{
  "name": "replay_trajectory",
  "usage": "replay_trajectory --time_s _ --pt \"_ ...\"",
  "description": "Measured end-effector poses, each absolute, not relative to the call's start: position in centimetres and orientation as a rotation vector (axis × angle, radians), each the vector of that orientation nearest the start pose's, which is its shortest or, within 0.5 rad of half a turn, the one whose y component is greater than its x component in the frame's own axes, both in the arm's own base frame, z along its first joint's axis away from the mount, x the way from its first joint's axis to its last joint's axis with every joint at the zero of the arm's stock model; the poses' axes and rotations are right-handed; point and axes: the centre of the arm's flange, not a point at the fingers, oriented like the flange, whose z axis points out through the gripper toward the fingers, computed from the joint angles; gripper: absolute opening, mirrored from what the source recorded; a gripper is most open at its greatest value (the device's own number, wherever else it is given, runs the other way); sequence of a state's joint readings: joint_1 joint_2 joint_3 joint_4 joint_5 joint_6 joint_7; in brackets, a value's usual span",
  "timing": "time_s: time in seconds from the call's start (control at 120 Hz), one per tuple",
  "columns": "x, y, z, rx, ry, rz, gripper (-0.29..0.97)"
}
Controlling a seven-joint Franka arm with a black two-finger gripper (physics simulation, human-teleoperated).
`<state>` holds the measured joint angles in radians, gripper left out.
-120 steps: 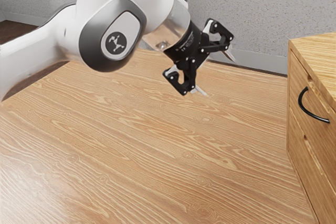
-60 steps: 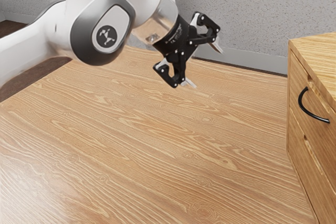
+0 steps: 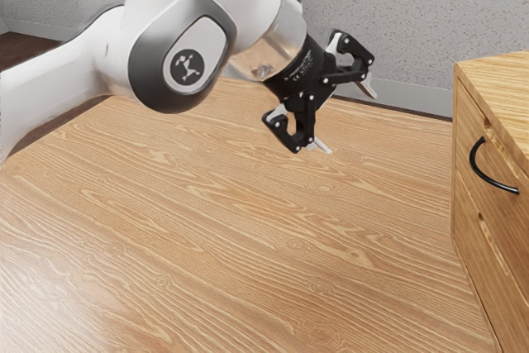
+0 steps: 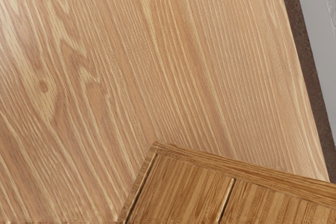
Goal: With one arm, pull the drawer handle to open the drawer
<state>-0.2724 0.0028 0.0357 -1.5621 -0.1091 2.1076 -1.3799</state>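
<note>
Arm: one [image 3: 182, 64], white, coming in from the exterior view's left.
Claw: one [image 3: 344, 118], black, hanging in the air above the table [image 3: 248, 229]. Its two fingers [image 3: 364, 87] are spread wide with nothing between them (released, as I read it).
Cabinet: one [image 3: 496, 80], light wood. It stands on the table at the exterior view's right edge, partly cut off by the frame.
Drawer: one that I can pick out [image 3: 465, 134], the upper front of the cabinet. It looks level with the wood below it.
Handle: one [image 3: 474, 161], a thin black curved bar on that front, bowing out toward the claw's side.
Claw to handle: well apart, not touching. The claw sits higher than the handle and toward the exterior view's left of it.
Between them: a stretch of wood-grain table.
Behind: one grey speckled wall [image 3: 430, 14] with a pale baseboard [image 3: 405, 93] along the table's far edge.
Wrist view: a cabinet corner [image 4: 189, 192] ahead of my hand, with one seam [image 4: 226, 200] down its wood. The table [image 4: 105, 77] is around it.
</note>
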Motion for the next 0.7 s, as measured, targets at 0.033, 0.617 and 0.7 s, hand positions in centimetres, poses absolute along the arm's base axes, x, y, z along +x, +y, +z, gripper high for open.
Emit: replay_trajectory --time_s 0.033,0.617,0.7 --pt "57.9 -15.0 68.7 -2.977 -1.962 -0.539 0.68" --pt "54.9 -23.3 69.0 -3.138 -1.766 -0.482 0.68" --pt "54.3 -24.4 69.1 -3.16 -1.735 -0.471 0.68"
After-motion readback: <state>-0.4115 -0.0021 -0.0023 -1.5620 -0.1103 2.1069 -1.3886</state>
